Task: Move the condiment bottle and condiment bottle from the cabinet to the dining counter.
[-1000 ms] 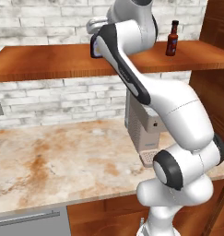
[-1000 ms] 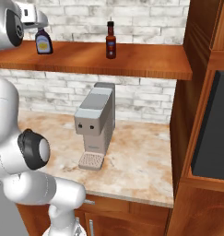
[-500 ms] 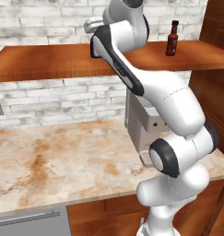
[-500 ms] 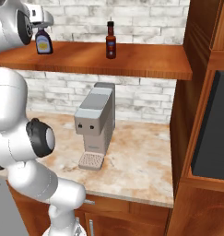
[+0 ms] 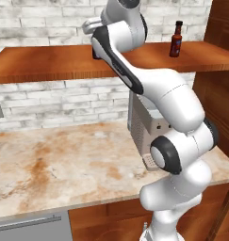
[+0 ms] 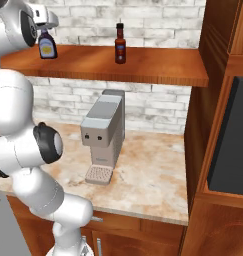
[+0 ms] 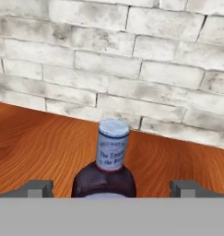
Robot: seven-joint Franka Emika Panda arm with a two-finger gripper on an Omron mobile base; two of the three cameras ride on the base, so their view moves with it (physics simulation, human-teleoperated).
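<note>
The gripper (image 7: 111, 188) stands wide open at the wooden shelf (image 6: 153, 65), its 2 dark fingertips (image 7: 36, 188) spread to either side of a dark condiment bottle (image 7: 106, 170) with a pale labelled neck and grey cap. In the hand view that bottle stands upright between the tips, touching neither, with the white brick wall (image 7: 132, 69) just behind it. In the right base view it shows as a squat bottle with a blue label (image 6: 47, 46) near the shelf's left end, right beside the arm's white wrist.

A 2nd condiment bottle (image 6: 120, 44), slim, dark red with a black cap, stands upright farther right on the same shelf, well apart from the 1st; the left base view has it (image 5: 176, 40) near the shelf's right end, by the wooden cabinet side (image 5: 219, 75).

Below the shelf, a grey coffee machine (image 6: 104, 135) sits on the marble counter (image 6: 153, 175) against the brick wall.
</note>
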